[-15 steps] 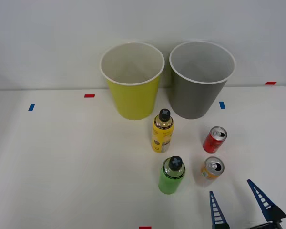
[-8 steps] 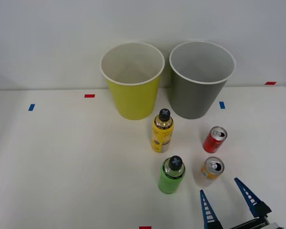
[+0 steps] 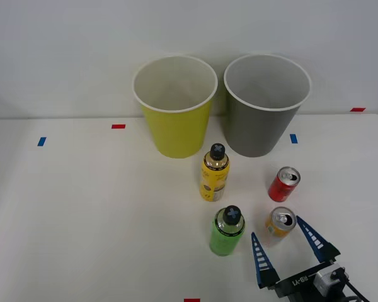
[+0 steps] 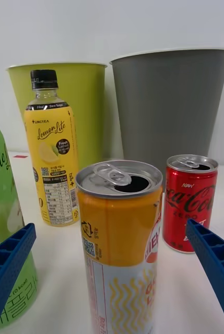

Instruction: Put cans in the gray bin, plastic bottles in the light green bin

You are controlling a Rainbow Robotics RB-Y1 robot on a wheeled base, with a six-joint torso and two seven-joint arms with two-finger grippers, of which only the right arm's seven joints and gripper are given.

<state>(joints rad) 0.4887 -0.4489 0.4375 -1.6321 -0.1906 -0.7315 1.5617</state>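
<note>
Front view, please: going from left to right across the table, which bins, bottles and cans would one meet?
light green bin → yellow bottle → green bottle → gray bin → orange can → red can

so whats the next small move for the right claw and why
Probably ease forward, then close on the orange can. The right claw is open with the can just ahead between its fingers, standing upright and apart from the red can.

Front high, looking down; wrist low — sharing cans [image 3: 281,221].
</note>
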